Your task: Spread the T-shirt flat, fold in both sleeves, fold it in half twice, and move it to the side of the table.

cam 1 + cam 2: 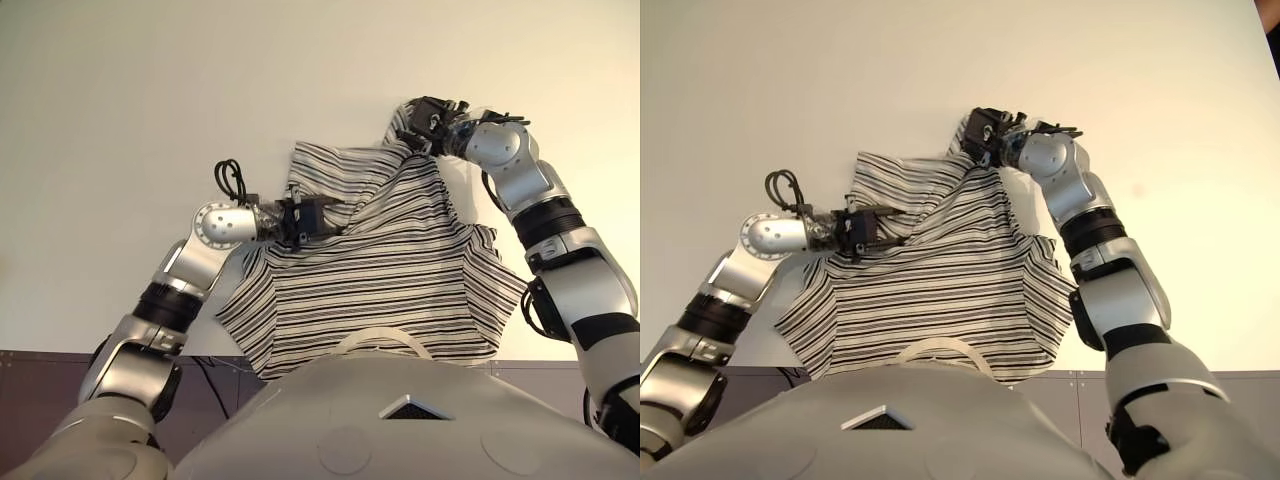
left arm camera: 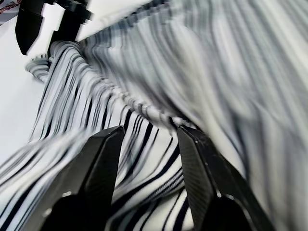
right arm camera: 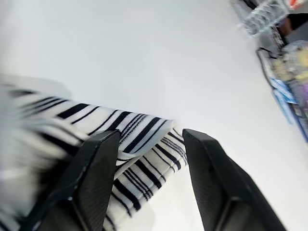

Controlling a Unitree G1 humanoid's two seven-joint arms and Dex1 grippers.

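Note:
A black-and-white striped T-shirt (image 1: 380,270) lies crumpled on the white table (image 1: 130,100), its neckline nearest me. A raised ridge of cloth runs across its far part between the two grippers. My left gripper (image 1: 318,222) is at the shirt's far left part, open, with striped cloth (image 2: 144,159) lying between its fingers. My right gripper (image 1: 418,122) is at the far right corner, also open, straddling a striped hem (image 3: 144,144) on the table. The left wrist view catches the right gripper (image 2: 48,21) farther off, above the bunched corner.
Bare white tabletop surrounds the shirt on the left, right and far sides. The table's near edge (image 1: 60,352) runs just below the shirt's sleeves. Some clutter (image 3: 284,62) sits beyond the table's far side in the right wrist view.

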